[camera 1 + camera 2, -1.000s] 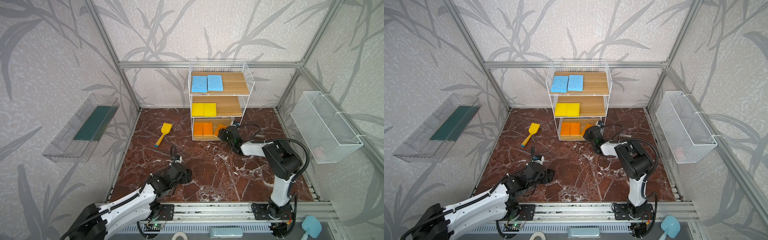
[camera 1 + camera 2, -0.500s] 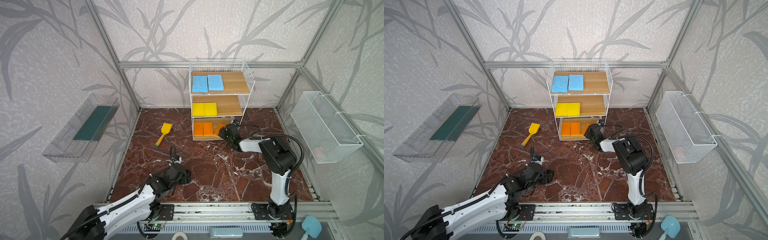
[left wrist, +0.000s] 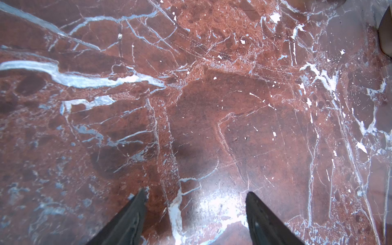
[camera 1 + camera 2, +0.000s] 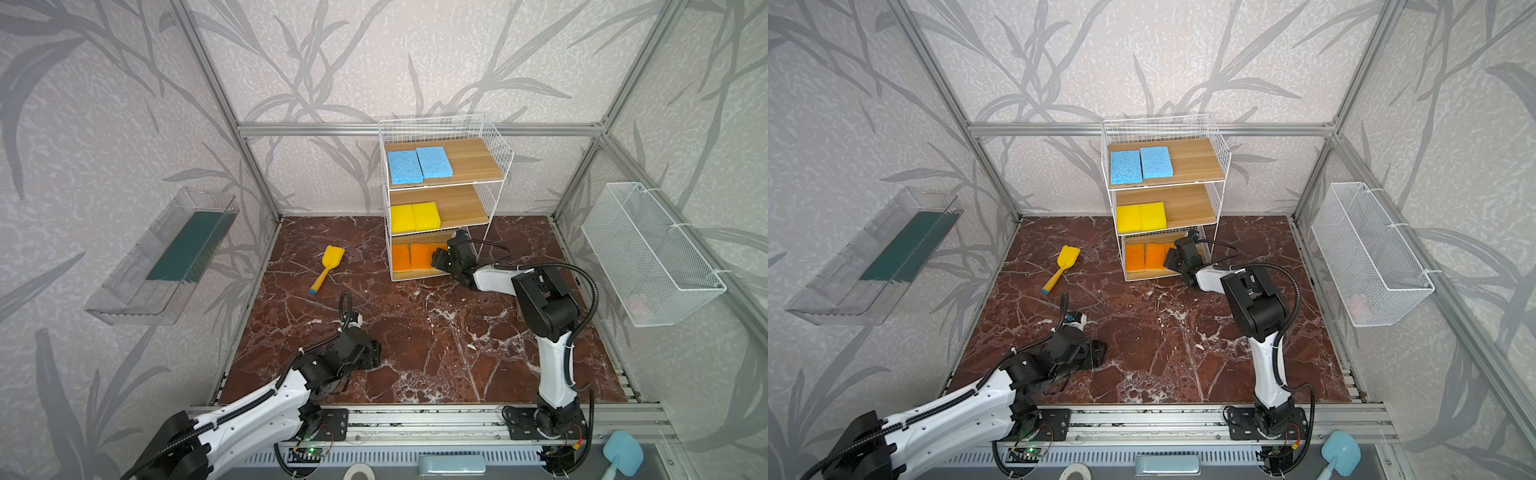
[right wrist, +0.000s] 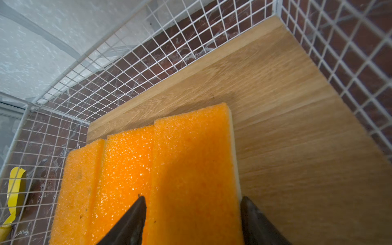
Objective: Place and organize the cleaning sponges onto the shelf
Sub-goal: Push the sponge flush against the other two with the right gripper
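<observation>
— Right hand [image 5: 193, 197] inside the shelf [image 4: 494, 141], pinching the third orange sponge [image 5: 195, 159] across its width: one fingertip [image 5: 139, 204] at the seam with its neighbour, one against the pale side.
— Lying how?
— Flat on the bottom board [image 5: 297, 127], orange face up, touching the other two orange sponges [image 5: 123, 174] in one row.
— And higher up?
— Two blue sponges [image 4: 415, 166] side by side on the top board, two yellow sponges [image 4: 405, 219] side by side on the middle board.
— Left hand [image 3: 196, 192]?
— Spread wide over the marble desk [image 3: 191, 106], well apart from the shelf.
</observation>
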`<action>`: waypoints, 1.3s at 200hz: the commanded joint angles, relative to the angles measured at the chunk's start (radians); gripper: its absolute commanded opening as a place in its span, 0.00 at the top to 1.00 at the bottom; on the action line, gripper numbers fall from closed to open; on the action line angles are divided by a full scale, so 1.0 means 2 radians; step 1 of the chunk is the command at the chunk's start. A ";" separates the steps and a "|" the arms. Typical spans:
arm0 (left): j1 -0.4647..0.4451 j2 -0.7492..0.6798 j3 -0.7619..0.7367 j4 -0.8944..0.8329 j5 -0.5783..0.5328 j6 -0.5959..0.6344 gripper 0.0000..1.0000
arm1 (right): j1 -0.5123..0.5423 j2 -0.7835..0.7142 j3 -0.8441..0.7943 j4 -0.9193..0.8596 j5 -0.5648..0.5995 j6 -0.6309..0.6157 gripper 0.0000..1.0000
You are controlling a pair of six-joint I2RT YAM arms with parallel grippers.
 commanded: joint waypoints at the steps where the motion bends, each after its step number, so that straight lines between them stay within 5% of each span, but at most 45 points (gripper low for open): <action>1: 0.003 -0.006 0.006 -0.016 -0.012 -0.010 0.24 | -0.004 0.018 0.020 -0.022 -0.018 -0.027 0.31; 145: 0.003 -0.003 0.011 -0.025 -0.013 -0.013 0.24 | -0.018 0.049 0.063 -0.003 -0.047 -0.053 0.30; 260: 0.003 0.007 0.024 -0.026 -0.007 -0.010 0.24 | -0.021 -0.028 -0.042 0.134 -0.031 -0.089 0.26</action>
